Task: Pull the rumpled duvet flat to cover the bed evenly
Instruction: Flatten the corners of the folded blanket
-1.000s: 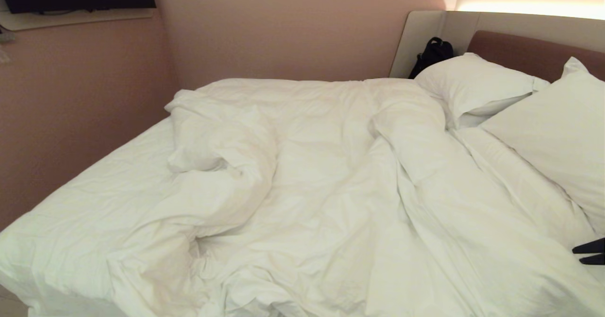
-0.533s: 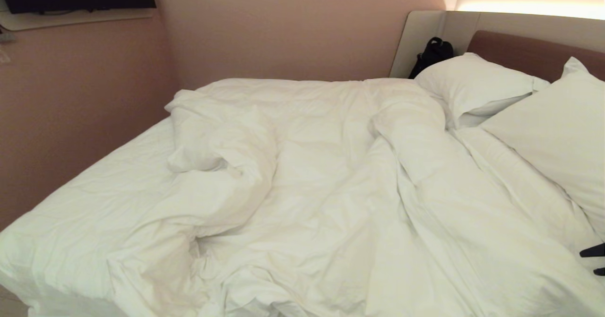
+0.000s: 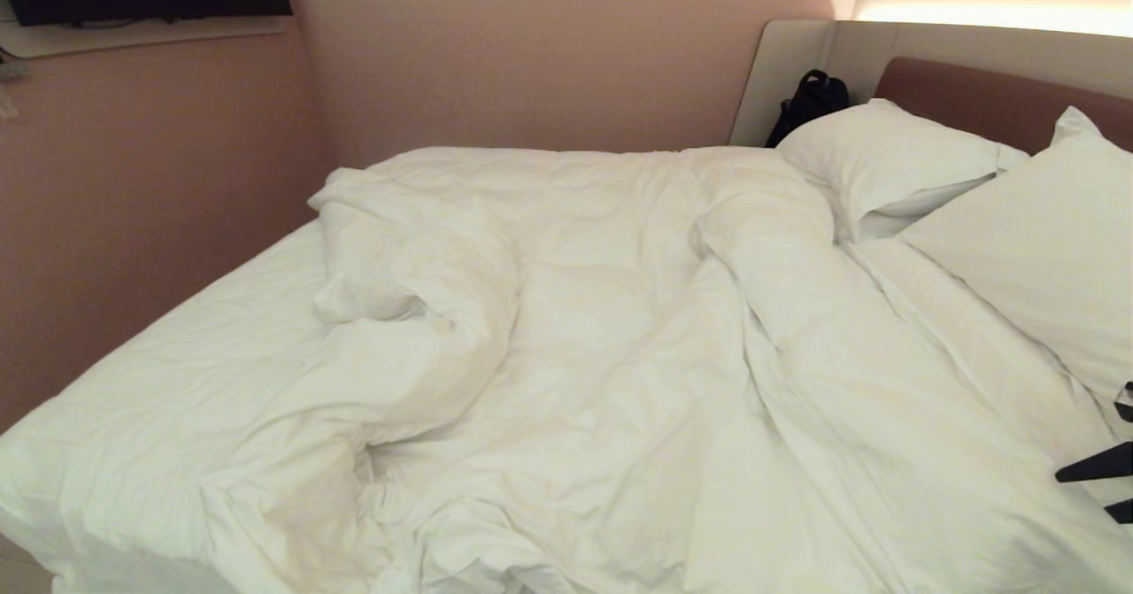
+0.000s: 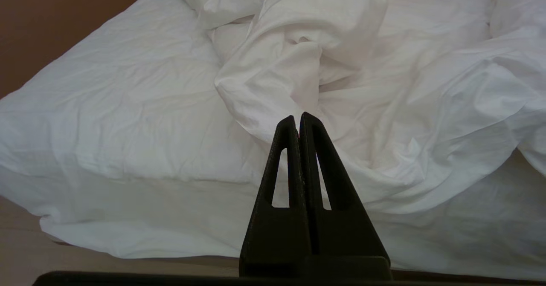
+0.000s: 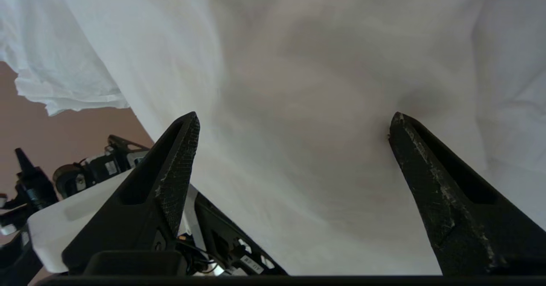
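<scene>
The right gripper [image 5: 294, 122] stood spread wide at the bed's [image 3: 106, 399] near right edge, its black fingers [image 5: 170, 166] against the puffy, wrinkled white duvet [image 3: 620, 355] but clasping nothing. The duvet lay bunched across the middle of the low white-sheeted bed. The left gripper [image 4: 298, 117] hung off the bed's side, fingers pressed together, empty.

The duvet [image 3: 575, 355] lies bunched mid-bed [image 3: 159, 381], pillows [image 3: 894, 165] to its right.
</scene>
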Motion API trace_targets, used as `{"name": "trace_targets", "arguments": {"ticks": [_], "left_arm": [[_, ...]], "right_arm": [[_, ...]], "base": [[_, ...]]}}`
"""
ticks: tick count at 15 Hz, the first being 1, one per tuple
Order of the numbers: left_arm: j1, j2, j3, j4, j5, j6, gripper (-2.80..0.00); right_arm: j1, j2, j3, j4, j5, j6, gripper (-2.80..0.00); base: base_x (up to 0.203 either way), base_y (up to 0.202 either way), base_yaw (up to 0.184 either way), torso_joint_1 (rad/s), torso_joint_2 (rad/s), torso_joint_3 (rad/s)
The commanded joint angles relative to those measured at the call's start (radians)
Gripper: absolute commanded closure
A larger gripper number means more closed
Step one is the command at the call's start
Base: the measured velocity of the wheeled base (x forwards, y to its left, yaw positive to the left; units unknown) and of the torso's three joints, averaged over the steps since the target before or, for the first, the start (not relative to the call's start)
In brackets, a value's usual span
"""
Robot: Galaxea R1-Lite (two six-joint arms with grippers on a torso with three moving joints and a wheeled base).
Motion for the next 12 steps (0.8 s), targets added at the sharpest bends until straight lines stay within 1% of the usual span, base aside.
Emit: {"name": "trace_targets", "arguments": {"ticks": [1,12], "left_arm": [[0.0,0.0,0.0,0.0,0.0,0.0,0.0],[0.0,0.0,0.0,0.0,0.0,0.0,0.0]], "right_arm": [[0.009,0.007,0.0,0.01,0.004,-0.004,-2.8],[0.039,0.024,-0.003,0.0,-0.003,-0.006,-2.8]], "base": [[0.0,0.0,0.0,0.0,0.0,0.0],[0.0,0.0,0.0,0.0,0.0,0.0]]}}
